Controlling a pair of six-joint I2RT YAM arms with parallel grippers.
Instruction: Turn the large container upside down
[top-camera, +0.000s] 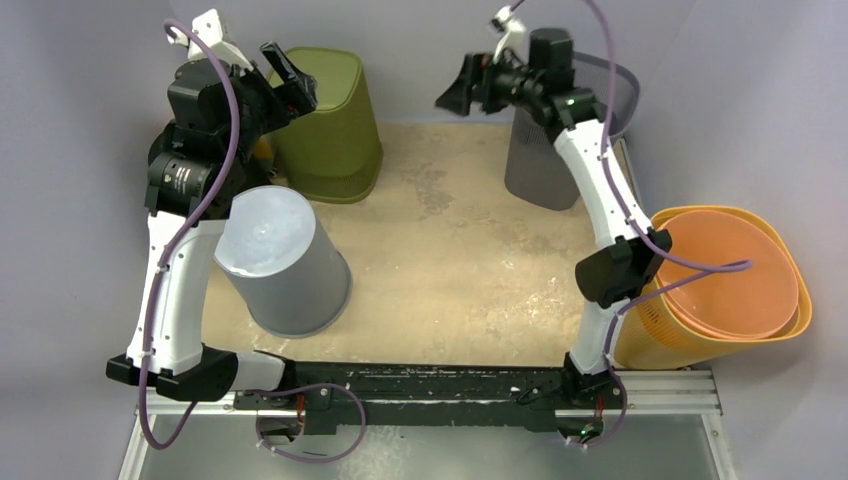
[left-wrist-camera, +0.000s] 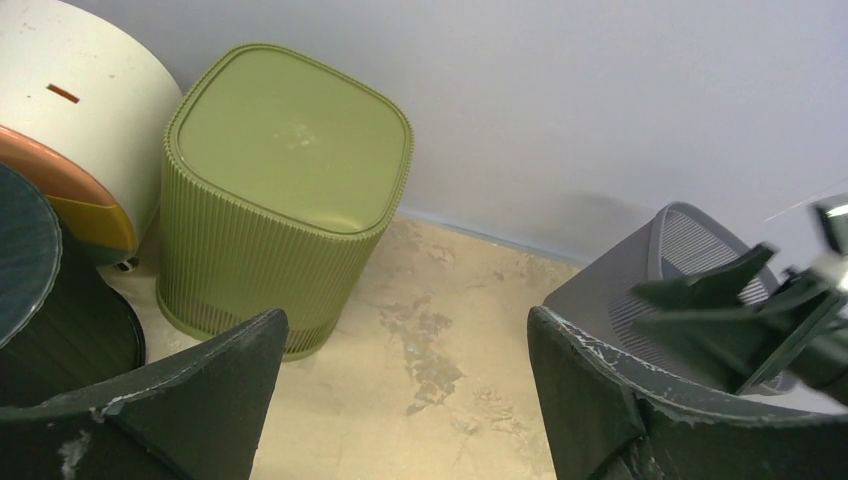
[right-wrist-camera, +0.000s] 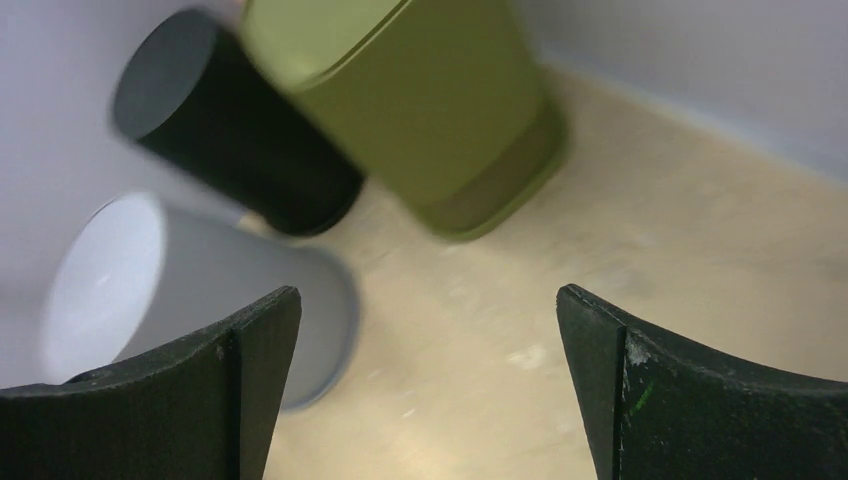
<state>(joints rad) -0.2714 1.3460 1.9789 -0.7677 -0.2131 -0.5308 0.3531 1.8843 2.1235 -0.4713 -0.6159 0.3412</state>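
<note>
The largest container in view is an orange ribbed bin (top-camera: 730, 285), standing mouth up at the right edge beside the right arm. My right gripper (top-camera: 455, 95) hangs open and empty high over the back of the table, left of a dark mesh bin (top-camera: 545, 160); in the right wrist view the right gripper (right-wrist-camera: 430, 380) has only the bare tabletop between its fingers. Also open and empty is my left gripper (top-camera: 290, 75), raised by the top of a green bin (top-camera: 325, 125). Through the left gripper (left-wrist-camera: 405, 400) I see the green bin and the tabletop.
The green bin (left-wrist-camera: 290, 130) stands bottom up at the back left. A light grey bin (top-camera: 280, 260) stands bottom up beside the left arm. A black bin (right-wrist-camera: 230, 130) and a white and orange object (left-wrist-camera: 70, 110) sit in the back left corner. The mesh bin (left-wrist-camera: 690, 250) is mouth up.
</note>
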